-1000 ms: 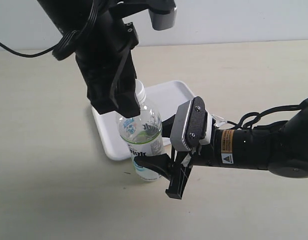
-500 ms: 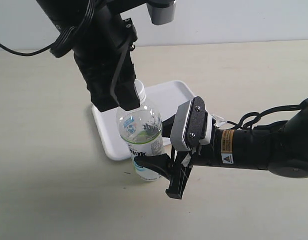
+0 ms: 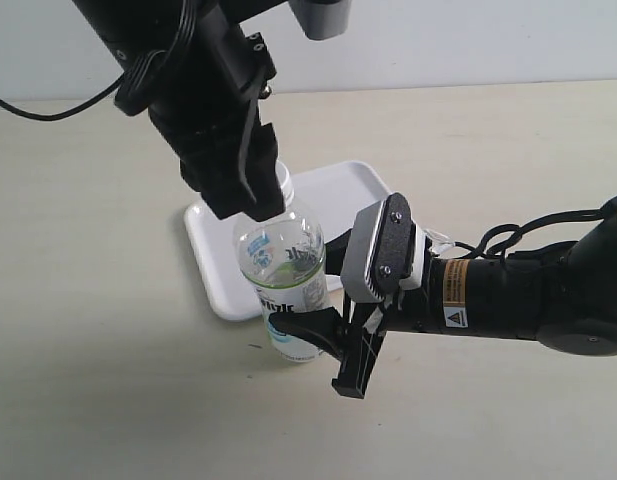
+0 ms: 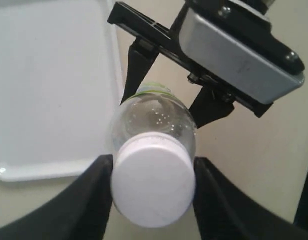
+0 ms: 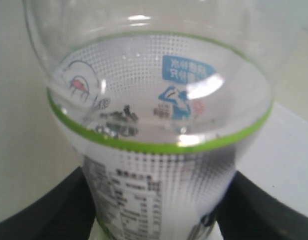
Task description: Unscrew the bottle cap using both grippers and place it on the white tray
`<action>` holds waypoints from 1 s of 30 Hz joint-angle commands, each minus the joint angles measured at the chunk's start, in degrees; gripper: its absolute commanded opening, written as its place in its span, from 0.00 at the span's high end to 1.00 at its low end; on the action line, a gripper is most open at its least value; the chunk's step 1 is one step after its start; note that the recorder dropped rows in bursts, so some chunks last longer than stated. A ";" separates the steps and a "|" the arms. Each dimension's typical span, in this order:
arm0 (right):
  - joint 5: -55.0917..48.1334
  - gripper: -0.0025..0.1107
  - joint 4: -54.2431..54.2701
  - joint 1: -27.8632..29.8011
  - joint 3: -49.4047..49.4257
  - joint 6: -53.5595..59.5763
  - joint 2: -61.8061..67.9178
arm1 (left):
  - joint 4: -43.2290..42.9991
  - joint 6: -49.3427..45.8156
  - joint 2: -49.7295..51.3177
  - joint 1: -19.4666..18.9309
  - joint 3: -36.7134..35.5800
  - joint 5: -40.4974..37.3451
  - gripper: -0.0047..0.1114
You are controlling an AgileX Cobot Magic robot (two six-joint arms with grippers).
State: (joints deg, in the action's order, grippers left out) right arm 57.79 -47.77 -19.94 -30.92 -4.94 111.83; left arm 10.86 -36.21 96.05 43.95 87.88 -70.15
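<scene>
- Right gripper (image 3: 300,288) comes in low from the right, nearest the exterior camera. Its black fingers (image 3: 303,328) are clamped on the lower, labelled part of the bottle (image 3: 283,270), one in front and one behind.
- In the right wrist view the bottle (image 5: 158,125) fills the picture, with a finger (image 5: 39,210) pressed on each side of the label. Green band and blue print are readable.
- Grey block (image 3: 380,248) sits on top of the right gripper, with an orange warning sticker (image 3: 454,291) on the wrist behind it.
- Bottle stands upright on the beige table (image 3: 88,350), just beside the near edge of the white tray (image 3: 333,190). Cannot tell if they touch.
- Bottle cap (image 4: 154,185) is on the bottle's neck, not on the tray. In the exterior view only its edge (image 3: 282,184) shows.
- Left gripper (image 4: 154,192) comes down from above. Its fingers (image 4: 89,200) press against opposite sides of the cap, closed on it.
- White tray (image 4: 44,75) lies flat behind the bottle.
- Black cable (image 3: 38,108) runs along the far left, near the pale wall (image 3: 488,40).
</scene>
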 commanded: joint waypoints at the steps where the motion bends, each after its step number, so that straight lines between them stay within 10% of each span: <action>1: -2.23 0.98 -0.42 -0.08 0.08 0.42 0.13 | 3.12 9.41 -0.51 0.08 0.45 0.19 0.96; 24: -2.23 0.98 -0.42 -0.08 0.08 0.42 0.13 | 7.80 33.37 -0.31 0.08 0.45 0.19 0.95; 30: -2.23 0.98 -0.42 -0.08 0.08 0.42 0.13 | 7.57 31.69 -0.31 0.08 0.45 0.19 0.55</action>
State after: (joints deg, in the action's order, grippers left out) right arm 57.79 -48.24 -19.94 -30.92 -4.94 111.83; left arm 14.33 -4.41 96.05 43.95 87.88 -69.84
